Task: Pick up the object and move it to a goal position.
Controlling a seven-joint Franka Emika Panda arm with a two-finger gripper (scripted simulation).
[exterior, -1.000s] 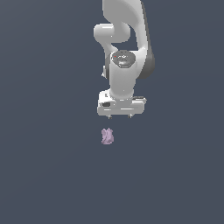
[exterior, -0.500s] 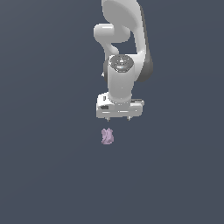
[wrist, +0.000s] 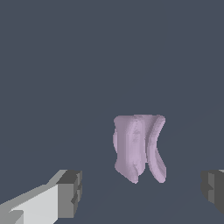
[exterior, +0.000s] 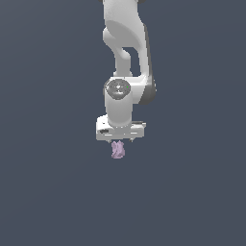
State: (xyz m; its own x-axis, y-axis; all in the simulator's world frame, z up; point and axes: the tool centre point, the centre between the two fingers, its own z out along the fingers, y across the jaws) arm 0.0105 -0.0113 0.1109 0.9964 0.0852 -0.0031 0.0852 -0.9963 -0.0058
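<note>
The object (exterior: 117, 150) is a small pale lilac-pink lumpy blob lying on the dark grey floor. In the exterior view the white gripper (exterior: 120, 140) hangs directly above it, its lower edge just over the object's top. In the wrist view the object (wrist: 138, 148) lies between the two dark fingertips (wrist: 70, 193), which stand wide apart on either side of it and do not touch it. The gripper (wrist: 142, 190) is open and empty.
The white arm (exterior: 126, 53) rises from the gripper to the top of the exterior view. The plain dark grey floor (exterior: 48, 192) fills everything else in both views.
The gripper has come down and slightly toward the exterior view's left, from well above the object to just over it. The object has not moved.
</note>
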